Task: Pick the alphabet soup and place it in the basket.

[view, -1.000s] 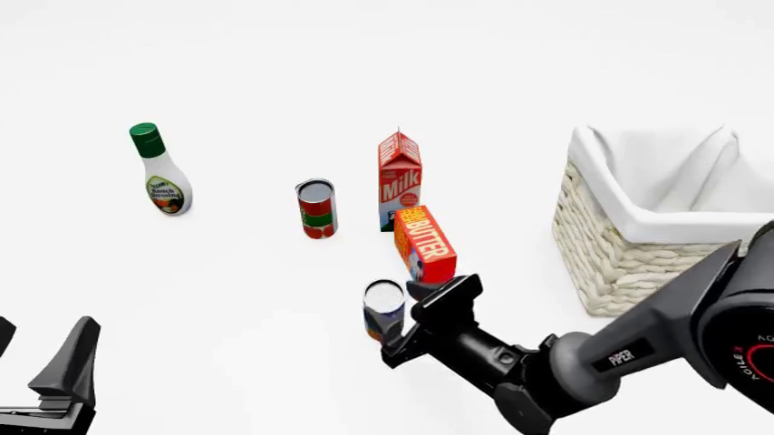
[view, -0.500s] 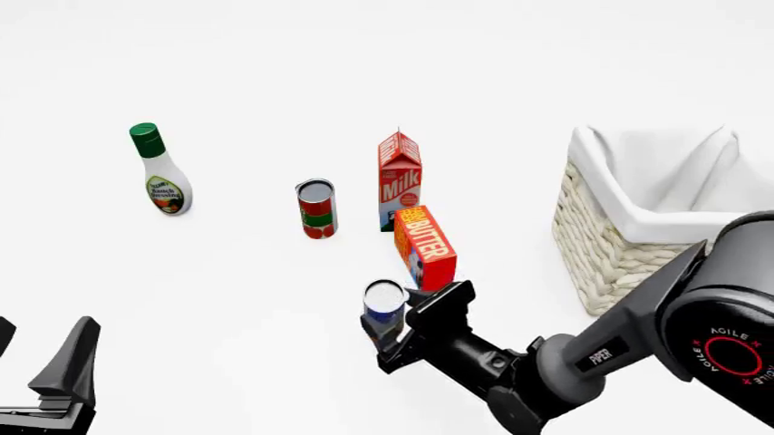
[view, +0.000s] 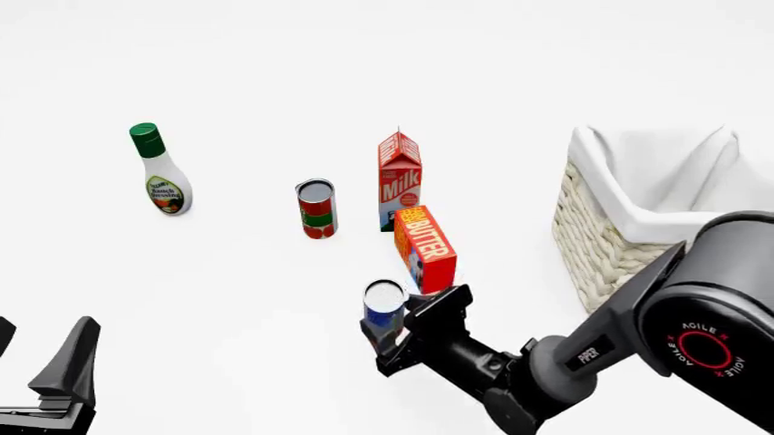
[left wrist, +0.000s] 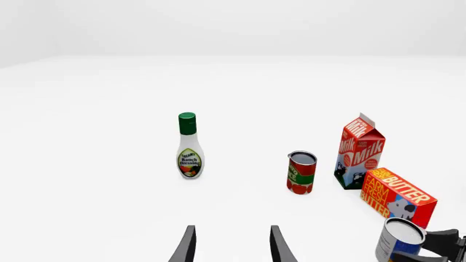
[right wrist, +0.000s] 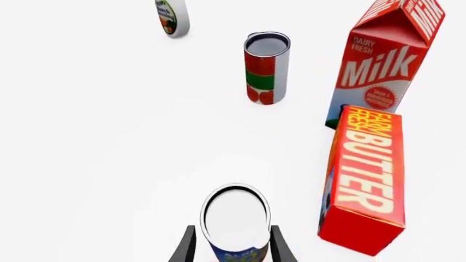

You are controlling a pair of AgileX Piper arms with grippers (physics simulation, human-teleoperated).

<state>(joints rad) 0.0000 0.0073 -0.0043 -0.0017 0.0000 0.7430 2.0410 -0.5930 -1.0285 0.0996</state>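
Grasping is the step in hand: the right gripper (right wrist: 228, 248) has its fingers pinching the soup can (view: 383, 305), just beside the butter box (view: 426, 245). Next, lift clear and carry toward two o'clock to the basket (view: 604, 245). The left gripper (left wrist: 229, 248) waits, fingers spread.
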